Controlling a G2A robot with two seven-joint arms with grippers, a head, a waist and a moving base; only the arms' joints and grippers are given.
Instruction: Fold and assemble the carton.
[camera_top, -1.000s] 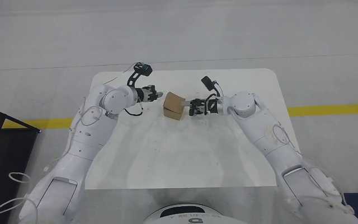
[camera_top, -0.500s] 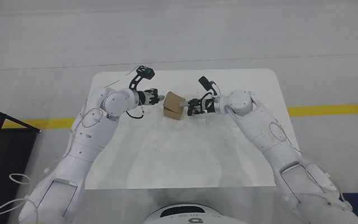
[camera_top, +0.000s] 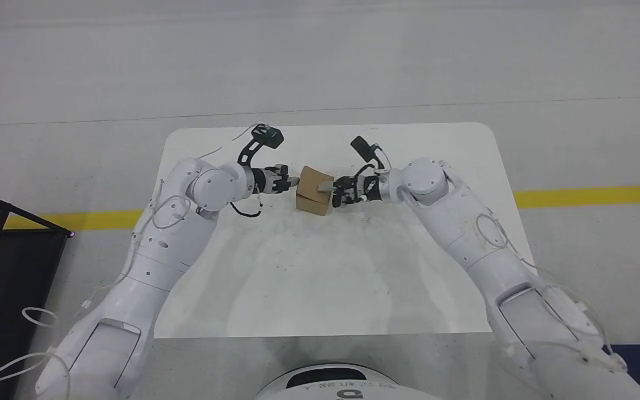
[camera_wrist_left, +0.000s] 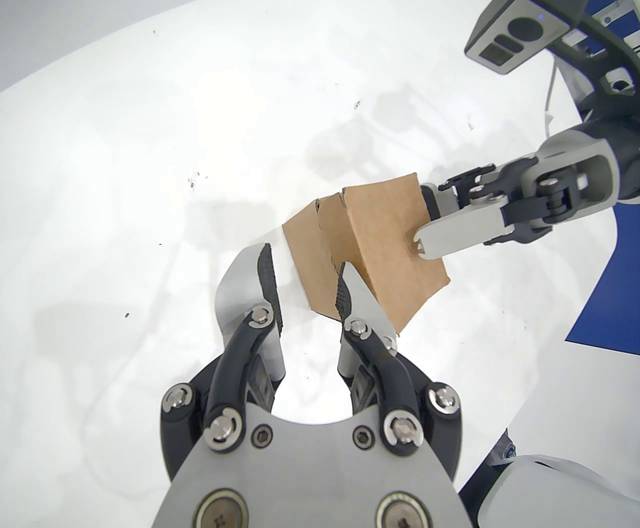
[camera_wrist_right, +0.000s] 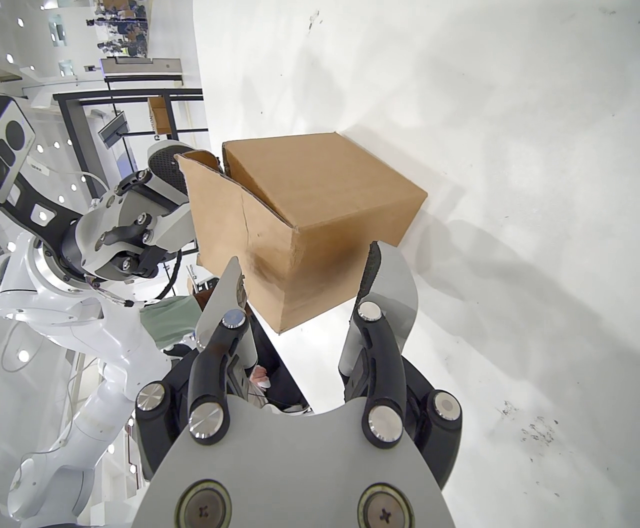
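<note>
- We see the carton (camera_top: 315, 190), plain brown cardboard, on the far half of the white table (camera_top: 400, 290), approx. midway left to right, btw. the two grippers.
- It's tilted, w/ one corner low. We can't tell if that corner touches the table.
- At the carton's left end the panels aren't flush. In the right wrist view a flap (camera_wrist_right: 197, 165) stands a bit proud, w/ a small notch beside the next panel.
- The right gripper (camera_top: 337, 190) is at the carton's right side. Its jaws are part open around the carton, straddling a corner edge.
- In the left wrist view one of its fingers (camera_wrist_left: 450, 235) lies flat on a side face and the other sits behind the carton.
- In its own wrist view the right gripper (camera_wrist_right: 305, 275) has a fingertip against each of two adjoining faces.
- The left gripper (camera_top: 289, 181) is just beside the carton's left end, jaws released and fingers spread.
- In its own view the left gripper (camera_wrist_left: 306, 285) has the carton's low edge btw. its fingertips. One tip overlaps the cardboard; we can't tell if it touches.
- Its ribbed pad (camera_wrist_right: 162, 167) shows just behind the flap.
- A yellow stripe (camera_top: 580, 196) runs along the floor, right of the table.
</note>
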